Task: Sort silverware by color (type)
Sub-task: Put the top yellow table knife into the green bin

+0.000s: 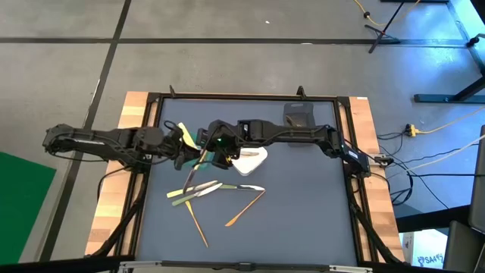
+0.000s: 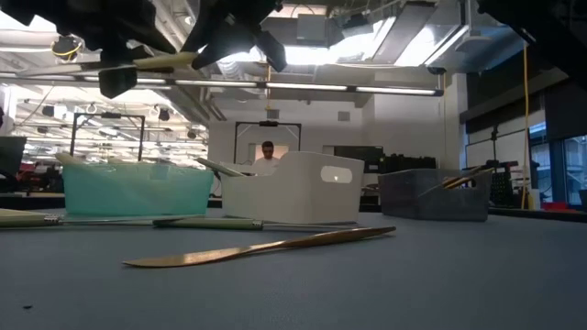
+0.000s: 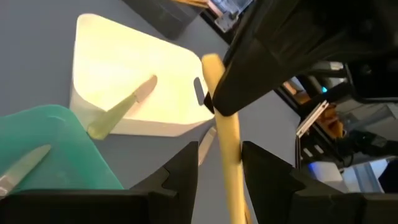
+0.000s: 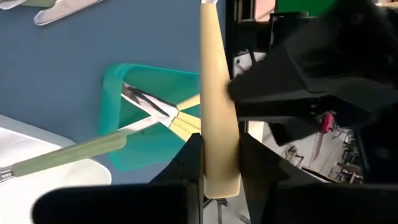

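Note:
A pale yellow utensil (image 1: 200, 162) hangs in the air between my two grippers, over the green bin (image 4: 134, 118). My right gripper (image 4: 219, 163), reaching in from the table's right (image 1: 217, 150), is shut on it. My left gripper (image 3: 221, 169), coming from the left (image 1: 186, 152), is open, with a finger on either side of the same utensil (image 3: 227, 162). The green bin holds yellow-handled utensils (image 4: 180, 118). A green-handled utensil (image 3: 118, 112) leans in the white bin (image 3: 134, 74). More silverware (image 1: 201, 189) lies on the table nearer the front. My right gripper pinches the pale yellow utensil's broad handle (image 4: 217, 134) between its two fingers. The utensil sticks out past the fingertips toward my left gripper and is lifted clear of the table. My left gripper: I cannot tell whether either finger touches the utensil; a gap shows beside one finger (image 3: 186, 171).
The grey bin (image 2: 436, 194) with orange-brown utensils stands at the far right. An orange-brown knife (image 2: 261, 247) lies near the front; others (image 1: 246, 206) (image 1: 198, 224) and a silver one (image 1: 250, 188) lie mid-table. A person (image 2: 267, 158) is far behind the table.

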Motion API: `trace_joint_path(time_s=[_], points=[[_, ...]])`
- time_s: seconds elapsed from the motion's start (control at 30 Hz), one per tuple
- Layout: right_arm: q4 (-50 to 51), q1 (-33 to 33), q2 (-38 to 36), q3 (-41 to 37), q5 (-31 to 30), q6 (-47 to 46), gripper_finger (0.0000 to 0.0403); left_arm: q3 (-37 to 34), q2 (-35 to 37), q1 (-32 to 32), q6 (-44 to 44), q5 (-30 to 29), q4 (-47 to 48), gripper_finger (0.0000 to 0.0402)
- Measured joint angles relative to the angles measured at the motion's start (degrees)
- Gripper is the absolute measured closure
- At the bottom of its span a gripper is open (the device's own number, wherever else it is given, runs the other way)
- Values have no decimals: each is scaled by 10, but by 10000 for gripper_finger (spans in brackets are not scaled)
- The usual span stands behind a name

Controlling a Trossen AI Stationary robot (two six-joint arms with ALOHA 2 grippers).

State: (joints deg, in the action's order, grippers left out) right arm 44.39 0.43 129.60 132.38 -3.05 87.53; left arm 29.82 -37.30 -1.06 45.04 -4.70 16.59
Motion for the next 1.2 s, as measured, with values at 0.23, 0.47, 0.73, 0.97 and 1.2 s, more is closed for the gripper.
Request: trace_joint_path(time_s=[0.23, 0.47, 0.73, 0.97, 1.2], points=[[-10, 0, 0, 0, 0, 3, 345, 0, -27, 0, 0, -2, -15, 284], [-12, 0, 0, 0, 0, 15, 345, 0, -26, 0, -1, -8, -20, 300], [-13, 0, 0, 0, 4, 15, 345, 0, -29, 0, -2, -1, -24, 331], [-13, 0, 0, 0, 5, 16, 345, 0, -29, 0, -1, -2, -24, 364], [-13, 0, 0, 0, 1, 15, 345, 0, -29, 0, -1, -3, -24, 364]])
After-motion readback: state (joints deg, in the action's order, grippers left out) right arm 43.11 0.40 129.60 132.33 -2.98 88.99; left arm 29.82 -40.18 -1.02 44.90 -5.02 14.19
